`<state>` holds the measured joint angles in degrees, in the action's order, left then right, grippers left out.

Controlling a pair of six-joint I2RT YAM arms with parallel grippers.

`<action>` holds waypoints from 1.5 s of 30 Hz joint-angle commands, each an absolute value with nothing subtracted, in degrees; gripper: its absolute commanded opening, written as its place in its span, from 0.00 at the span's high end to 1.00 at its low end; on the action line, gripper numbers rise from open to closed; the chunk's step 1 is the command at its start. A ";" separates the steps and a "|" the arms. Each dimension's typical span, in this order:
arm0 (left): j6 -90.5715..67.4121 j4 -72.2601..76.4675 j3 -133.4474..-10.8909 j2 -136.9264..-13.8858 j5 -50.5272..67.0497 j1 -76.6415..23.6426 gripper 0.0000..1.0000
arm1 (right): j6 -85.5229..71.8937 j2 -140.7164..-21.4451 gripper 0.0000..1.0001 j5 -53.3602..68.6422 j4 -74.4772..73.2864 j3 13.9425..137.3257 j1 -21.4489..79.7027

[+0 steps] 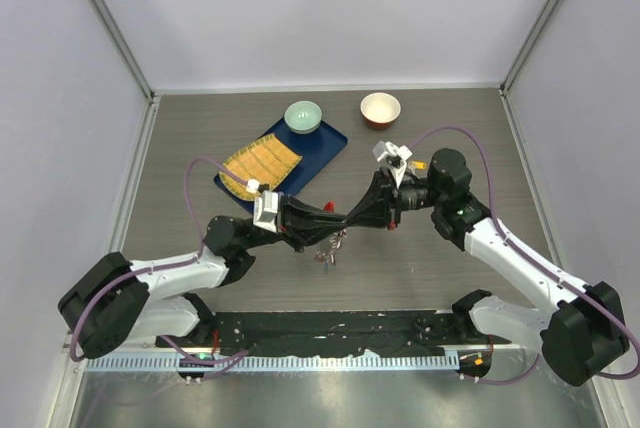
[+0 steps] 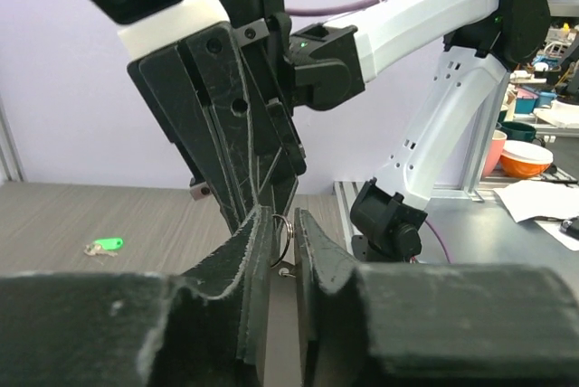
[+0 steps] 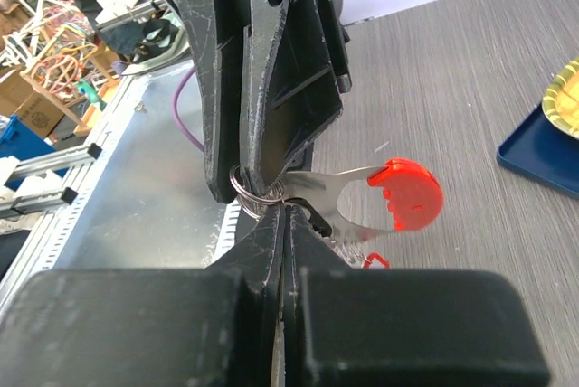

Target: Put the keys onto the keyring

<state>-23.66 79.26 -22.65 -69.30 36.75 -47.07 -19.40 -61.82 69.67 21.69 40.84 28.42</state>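
Note:
My two grippers meet tip to tip above the middle of the table. The left gripper [image 1: 335, 224] [image 2: 282, 221] is opening around the silver split ring [image 2: 286, 222] [image 3: 246, 193] of the keyring [image 1: 328, 248], whose chain bunch hangs below. A flat silver piece with a red head [image 3: 398, 195] sticks out from the ring. The right gripper [image 1: 350, 218] [image 3: 285, 213] is shut at the ring's edge on something thin. A black piece [image 3: 318, 221], apparently the black key, shows beside its tips. The green key [image 2: 105, 246] lies on the table. The yellow key shows just behind the right gripper.
A blue tray [image 1: 330, 138] at the back holds a yellow mat [image 1: 262, 163] and a green bowl [image 1: 303, 116]. An orange bowl [image 1: 380, 108] stands to its right. White walls close in the table on three sides.

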 commanded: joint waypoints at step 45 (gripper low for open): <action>-0.26 16.52 -33.31 -56.69 26.37 -48.08 0.55 | 11.69 -62.75 0.99 49.75 -16.17 52.91 33.84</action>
<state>-1.15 14.61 -31.86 -56.14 24.58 -47.94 10.68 -63.18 49.58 -17.91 49.74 33.39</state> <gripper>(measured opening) 0.449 0.030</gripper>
